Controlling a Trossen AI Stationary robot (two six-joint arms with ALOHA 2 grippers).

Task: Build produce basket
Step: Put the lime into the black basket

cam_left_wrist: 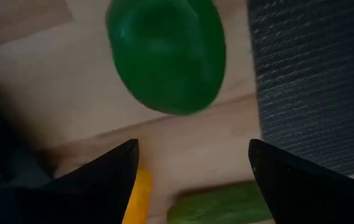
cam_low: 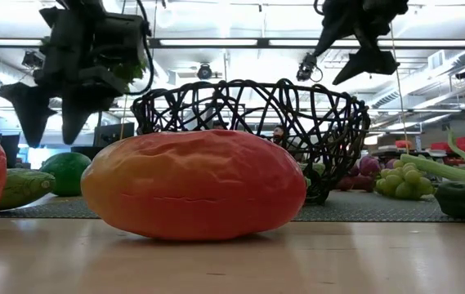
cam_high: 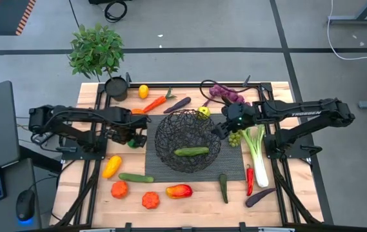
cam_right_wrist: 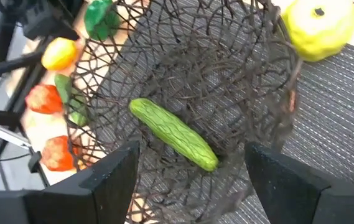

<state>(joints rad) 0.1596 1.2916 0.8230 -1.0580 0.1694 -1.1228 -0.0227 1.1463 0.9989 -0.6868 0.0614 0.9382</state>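
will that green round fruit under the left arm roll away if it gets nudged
Probably: the green fruit looks rounded and smooth, resting on bare wood, so a nudge may send it rolling. Its glossy skin may slip between the left end effector fingers, which stand open above it.

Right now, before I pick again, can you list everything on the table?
basket: one, black wire, centre, on grey mat.
cucumber: one, green, in basket; another front-left.
green pepper: one, under left gripper.
carrot, lemon, aubergine: back.
purple grapes, green grapes, leek, red chili: right.
yellow pepper, tomatoes: front-left.
potted plant: back-left.
left gripper: open, left of basket.
right gripper: open, at basket's right rim.
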